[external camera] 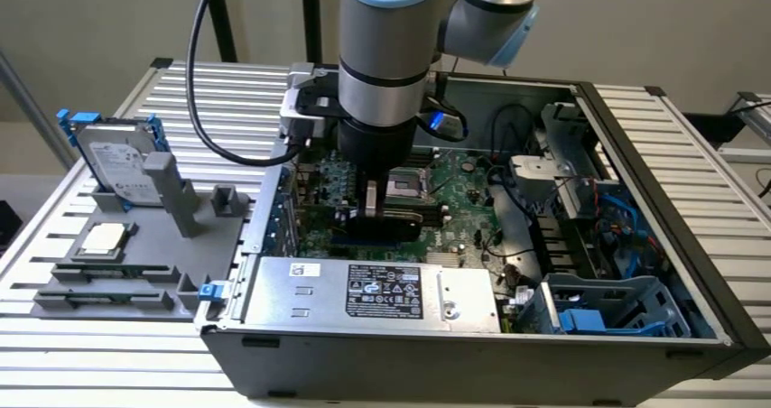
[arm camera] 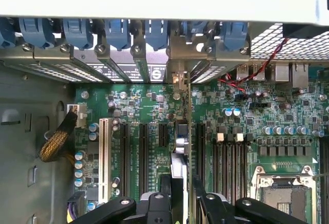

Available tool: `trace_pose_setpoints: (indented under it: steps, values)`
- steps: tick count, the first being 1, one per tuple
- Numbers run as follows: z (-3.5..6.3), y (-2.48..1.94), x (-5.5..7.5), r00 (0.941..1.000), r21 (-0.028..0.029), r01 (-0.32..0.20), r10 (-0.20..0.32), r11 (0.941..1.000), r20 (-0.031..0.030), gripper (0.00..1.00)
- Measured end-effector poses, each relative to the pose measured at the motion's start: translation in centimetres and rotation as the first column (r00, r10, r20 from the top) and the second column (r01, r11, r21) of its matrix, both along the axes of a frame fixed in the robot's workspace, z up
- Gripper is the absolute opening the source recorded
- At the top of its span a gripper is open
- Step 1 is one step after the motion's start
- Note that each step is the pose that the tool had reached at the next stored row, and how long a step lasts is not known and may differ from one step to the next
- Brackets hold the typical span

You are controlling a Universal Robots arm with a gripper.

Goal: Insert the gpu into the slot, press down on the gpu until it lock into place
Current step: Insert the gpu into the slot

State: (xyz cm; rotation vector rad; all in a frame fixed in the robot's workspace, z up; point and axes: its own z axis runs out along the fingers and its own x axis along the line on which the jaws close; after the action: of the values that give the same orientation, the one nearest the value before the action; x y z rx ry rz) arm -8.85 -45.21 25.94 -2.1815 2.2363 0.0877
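Gripping with matte black fingers (arm camera: 208, 203), closed narrowly on the gpu (arm camera: 180, 154): thin, flat card on edge, upright over the green motherboard (arm camera: 288, 116), metal bracket (arm camera: 177, 77) toward its rear edge. Inserting now, hiding the slot beneath; cannot tell whether seated. Needs square alignment, even downward pressure.

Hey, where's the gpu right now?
In the exterior view the gpu stands on edge in the gripper, low over the green motherboard near the middle of the open case, just beyond the silver power supply.
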Motion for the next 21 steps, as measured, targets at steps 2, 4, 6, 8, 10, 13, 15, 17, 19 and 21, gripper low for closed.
trace_pose_setpoints:
  steps: [2, 4, 6, 8, 10, 13, 15, 17, 19, 21]
  values:
    - [-0.03, 0.00, 0.00, 1.0000, -0.0013, 0.000, 0.000, 1.0000, 0.0001, 0.26]
    - [-0.07, 0.00, 0.00, 1.0000, -0.0022, 0.000, 0.000, 1.0000, 0.0000, 0.26]
    - [-0.10, 0.00, 0.00, 1.0000, -0.0027, 0.000, 0.000, 1.0000, 0.0000, 0.26]
    - [-0.12, 0.00, 0.00, 1.0000, -0.0029, 0.000, 0.000, 1.0000, 0.0000, 0.26]
    - [-0.15, 0.00, 0.00, 1.0000, -0.0027, 0.000, 0.000, 1.0000, 0.0000, 0.26]
    - [-0.19, 0.00, 0.00, 1.0000, -0.0028, 0.000, 0.000, 1.0000, 0.0000, 0.26]
    - [-0.22, 0.00, 0.00, 1.0000, -0.0028, 0.000, 0.000, 1.0000, 0.0000, 0.26]
    - [-0.25, 0.00, 0.00, 1.0000, -0.0028, 0.000, 0.000, 1.0000, 0.0000, 0.26]
    - [-0.29, 0.00, 0.00, 1.0000, -0.0026, 0.000, 0.000, 1.0000, 0.0001, 0.26]
    - [-0.32, 0.00, 0.00, 1.0000, -0.0028, 0.000, 0.000, 1.0000, 0.0000, 0.26]
